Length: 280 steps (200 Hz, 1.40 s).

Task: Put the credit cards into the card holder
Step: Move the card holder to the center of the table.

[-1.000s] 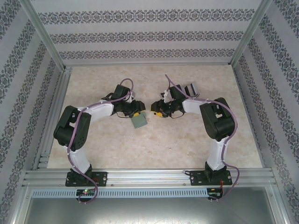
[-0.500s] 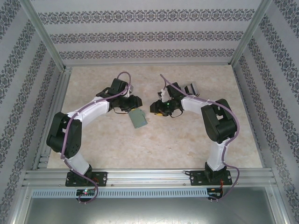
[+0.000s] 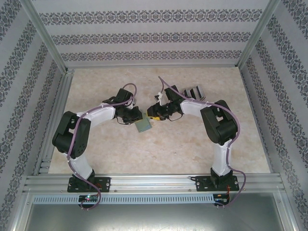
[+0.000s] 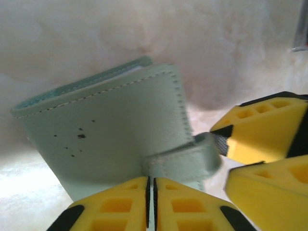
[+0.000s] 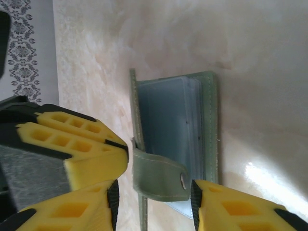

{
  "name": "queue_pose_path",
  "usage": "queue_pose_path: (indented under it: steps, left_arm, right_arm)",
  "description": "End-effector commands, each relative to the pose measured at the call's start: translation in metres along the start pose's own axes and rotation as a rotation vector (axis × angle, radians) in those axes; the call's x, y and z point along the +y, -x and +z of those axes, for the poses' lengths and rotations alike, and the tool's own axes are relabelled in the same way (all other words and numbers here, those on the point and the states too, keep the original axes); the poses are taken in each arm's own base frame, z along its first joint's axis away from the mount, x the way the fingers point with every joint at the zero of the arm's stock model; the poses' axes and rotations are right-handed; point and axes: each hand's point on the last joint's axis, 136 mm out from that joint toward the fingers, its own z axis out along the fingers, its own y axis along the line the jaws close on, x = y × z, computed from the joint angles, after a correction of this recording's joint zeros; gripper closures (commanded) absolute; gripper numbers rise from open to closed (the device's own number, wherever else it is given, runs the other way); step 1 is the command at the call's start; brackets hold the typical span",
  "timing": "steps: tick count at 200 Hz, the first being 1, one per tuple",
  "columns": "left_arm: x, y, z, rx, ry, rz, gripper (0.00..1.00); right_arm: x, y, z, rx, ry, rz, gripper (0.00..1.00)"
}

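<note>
The card holder (image 3: 142,125), a sage-green wallet, lies mid-table with its cover (image 4: 115,125) lifted and its greyish sleeves (image 5: 168,115) showing. My left gripper (image 4: 150,186) is shut beside that cover, just left of the snap strap (image 4: 185,161). It sits left of the wallet (image 3: 134,115). My right gripper (image 5: 154,192) comes in from the right (image 3: 153,114) and stands open, with the strap (image 5: 161,175) between its fingers (image 4: 262,127). The credit cards are out of view.
A grey upright slotted rack (image 3: 192,91) stands behind the right arm. Aluminium frame rails (image 3: 144,183) and patterned walls close in the beige table (image 3: 168,149). Both arms meet over the middle of the table.
My left gripper has closed beside the wallet's cover. The right gripper slid left up to the wallet's strap. The wallet shifted slightly.
</note>
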Motion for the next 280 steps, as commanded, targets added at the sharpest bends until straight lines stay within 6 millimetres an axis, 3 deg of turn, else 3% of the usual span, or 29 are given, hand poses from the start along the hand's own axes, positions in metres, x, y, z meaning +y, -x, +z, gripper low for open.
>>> queue_pose_path:
  steps: [1, 62, 102, 135, 177, 192, 225, 254, 280]
  left_arm:
    - [0.012, -0.001, 0.011, 0.004, 0.011, -0.005, 0.89]
    - [0.027, -0.01, 0.023, 0.025, 0.033, -0.03, 0.93]
    - [0.028, -0.012, 0.019, 0.019, 0.04, -0.03, 0.94]
    - [0.026, -0.01, 0.018, 0.018, 0.035, -0.025, 0.94]
    - [0.028, -0.012, 0.02, 0.021, 0.036, -0.031, 0.94]
    - [0.028, -0.012, 0.018, 0.016, 0.041, -0.028, 0.94]
    - [0.03, -0.013, 0.019, 0.018, 0.042, -0.029, 0.94]
    - [0.033, -0.016, 0.02, 0.023, 0.051, -0.032, 0.94]
    - [0.033, -0.016, 0.022, 0.024, 0.047, -0.03, 0.94]
  right_arm:
    - [-0.004, 0.002, 0.003, -0.003, -0.035, 0.008, 0.53]
    - [-0.006, 0.003, 0.021, 0.015, -0.019, 0.041, 0.53]
    - [-0.027, 0.011, 0.005, -0.042, -0.153, 0.025, 0.53]
    - [-0.024, 0.009, 0.012, -0.027, -0.142, 0.02, 0.53]
    - [-0.014, 0.008, 0.03, 0.004, -0.066, 0.036, 0.65]
    - [-0.014, 0.01, 0.029, -0.004, -0.059, 0.036, 0.68]
    - [-0.013, 0.016, 0.022, -0.022, -0.037, 0.042, 0.87]
    - [-0.007, 0.023, 0.002, -0.058, -0.111, -0.029, 0.87]
    - [-0.008, 0.021, -0.012, -0.044, -0.296, -0.155, 0.87]
